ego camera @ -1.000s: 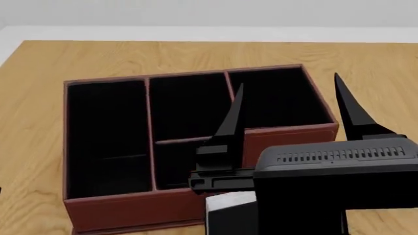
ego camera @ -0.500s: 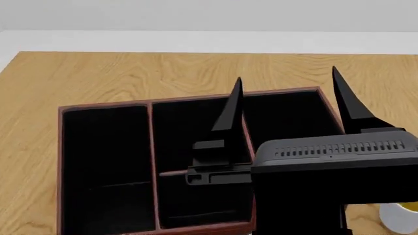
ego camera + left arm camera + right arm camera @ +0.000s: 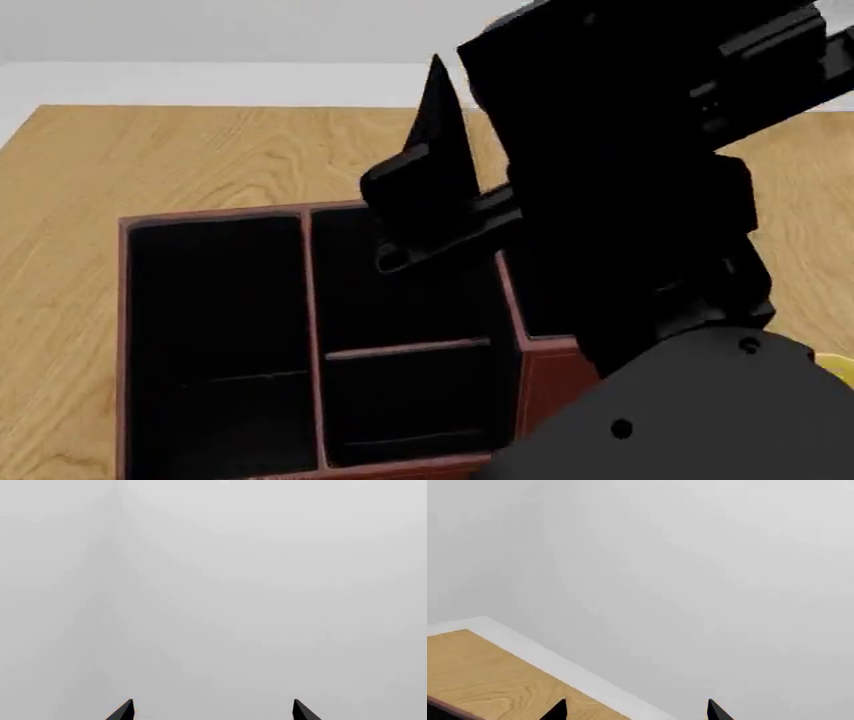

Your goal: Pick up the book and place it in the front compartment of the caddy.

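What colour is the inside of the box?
Black inside the caddy, with red-brown walls; the head view shows it best.

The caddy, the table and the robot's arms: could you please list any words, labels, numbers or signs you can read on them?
None: no readable text in any view.
Caddy: plain red-brown walls, black inside, no label.
Table: bare wood grain.
Right arm: plain black, no markings.
Wrist views: blank grey, plus a strip of table; only each gripper's fingertips show.

We see the caddy (image 3: 214, 330) cut off below, its right side hidden behind the right arm (image 3: 627, 200); both wrist views crop the fingertips.
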Tool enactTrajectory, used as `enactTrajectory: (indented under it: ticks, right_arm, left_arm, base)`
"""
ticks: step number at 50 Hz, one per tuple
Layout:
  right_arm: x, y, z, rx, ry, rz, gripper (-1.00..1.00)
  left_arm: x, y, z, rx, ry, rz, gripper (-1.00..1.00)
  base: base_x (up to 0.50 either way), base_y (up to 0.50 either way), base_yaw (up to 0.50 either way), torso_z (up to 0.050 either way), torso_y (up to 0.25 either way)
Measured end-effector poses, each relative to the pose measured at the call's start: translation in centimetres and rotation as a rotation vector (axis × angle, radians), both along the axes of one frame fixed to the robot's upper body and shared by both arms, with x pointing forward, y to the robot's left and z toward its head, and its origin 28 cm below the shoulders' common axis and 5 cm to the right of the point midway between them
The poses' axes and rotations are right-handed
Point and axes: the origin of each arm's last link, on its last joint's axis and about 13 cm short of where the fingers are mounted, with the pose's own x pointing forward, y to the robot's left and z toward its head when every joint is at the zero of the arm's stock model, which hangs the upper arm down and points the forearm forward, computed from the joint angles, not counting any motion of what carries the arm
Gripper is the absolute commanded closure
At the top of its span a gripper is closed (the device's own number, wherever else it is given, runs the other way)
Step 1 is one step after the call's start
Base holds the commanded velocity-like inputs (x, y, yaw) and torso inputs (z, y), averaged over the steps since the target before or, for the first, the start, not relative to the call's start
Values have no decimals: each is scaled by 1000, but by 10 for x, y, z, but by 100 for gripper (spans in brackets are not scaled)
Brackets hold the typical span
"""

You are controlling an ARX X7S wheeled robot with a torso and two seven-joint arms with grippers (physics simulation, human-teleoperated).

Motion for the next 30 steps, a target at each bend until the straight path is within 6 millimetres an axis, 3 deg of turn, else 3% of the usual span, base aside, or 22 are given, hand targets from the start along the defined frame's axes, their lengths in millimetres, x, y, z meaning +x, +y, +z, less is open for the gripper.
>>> enactTrajectory:
  ticks: [19, 30]
  right_arm:
    - [64, 11, 62, -336, 448, 193, -100]
    - [82, 16, 93, -546, 684, 287, -100]
  left_arm:
    - [-4, 4, 2, -19, -12, 8, -100]
    - [-6, 6, 3, -29, -18, 7, -100]
  base:
    - [0, 0, 0, 0, 0]
    - [0, 0, 0, 0, 0]
